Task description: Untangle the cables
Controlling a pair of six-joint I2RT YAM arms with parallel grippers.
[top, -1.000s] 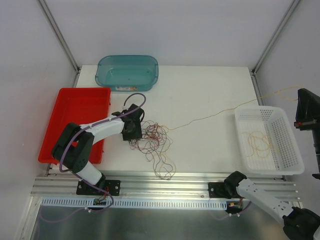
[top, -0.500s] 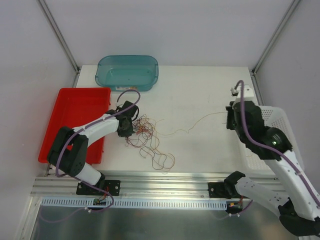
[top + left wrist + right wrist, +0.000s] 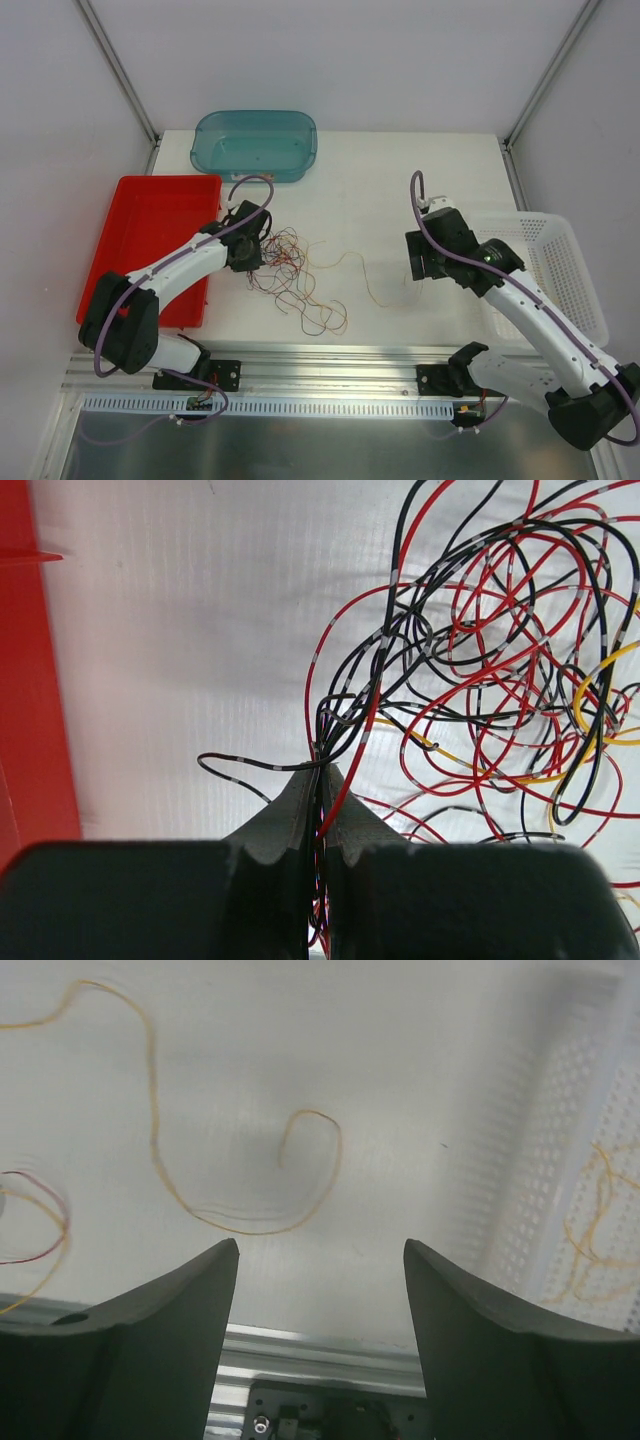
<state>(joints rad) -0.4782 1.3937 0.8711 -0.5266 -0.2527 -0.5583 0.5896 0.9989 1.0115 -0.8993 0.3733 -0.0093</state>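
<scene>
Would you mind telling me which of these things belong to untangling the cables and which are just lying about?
Belonging to the job:
- tangle of red, black and yellow cables
- loose yellow-orange cable lying beside it
- white basket, probably, since a yellow cable lies in it

Just lying about:
- red tray
- teal tub

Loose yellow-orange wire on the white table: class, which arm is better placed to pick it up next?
Probably right: the right fingers are open and empty, the thin yellow-orange wire curling just ahead. The left fingers are shut on strands of the red-and-black wire tangle.
</scene>
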